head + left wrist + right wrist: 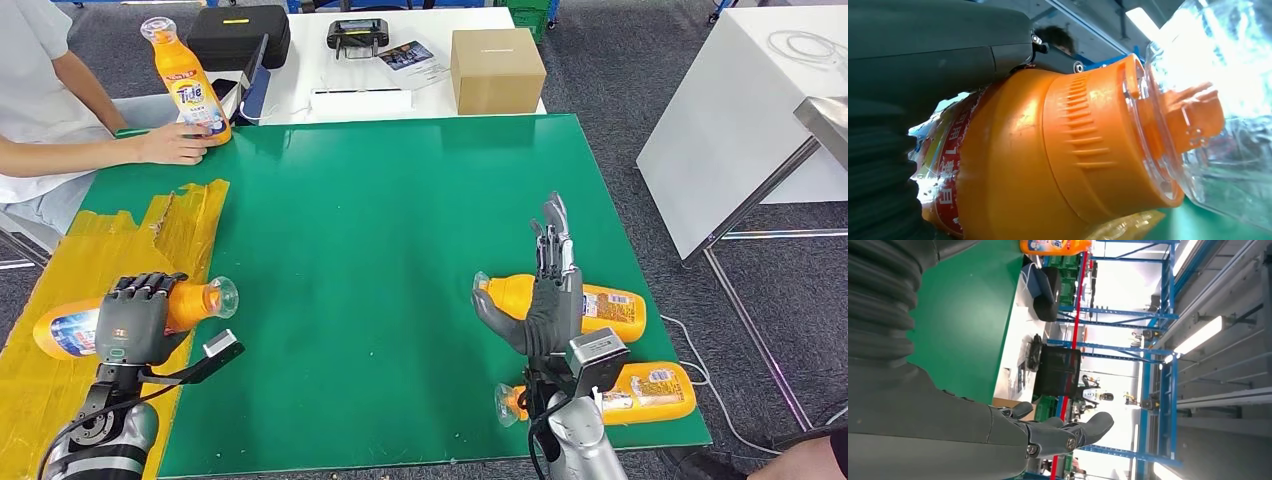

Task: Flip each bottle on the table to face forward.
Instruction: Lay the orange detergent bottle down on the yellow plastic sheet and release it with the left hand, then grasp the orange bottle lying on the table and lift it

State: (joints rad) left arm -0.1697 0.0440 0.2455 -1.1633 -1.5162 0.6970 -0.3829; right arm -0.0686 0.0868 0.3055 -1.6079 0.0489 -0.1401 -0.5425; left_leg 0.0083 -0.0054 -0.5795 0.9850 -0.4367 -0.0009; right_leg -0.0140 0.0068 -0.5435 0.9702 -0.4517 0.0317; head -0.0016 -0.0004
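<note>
My left hand (133, 318) grips an orange detergent bottle (62, 333) on its side in the air above the yellow-taped strip, its clear cap (222, 297) pointing right. The left wrist view shows the same bottle (1038, 170) close up, under my palm. My right hand (548, 300) is open, fingers stretched forward, above a second orange bottle (612, 308) lying on the green table (380, 200). A third bottle (652, 392) lies near the front edge beside my right forearm. At the far left a person's hand (172, 143) holds a fourth bottle (190, 85) upright.
Yellow tape (150, 230) covers the table's left part. Behind the green table stands a white table with a cardboard box (497, 68), a black case (238, 35) and a controller (357, 36). Another white table (740, 110) stands at the right. A person sits at the far left.
</note>
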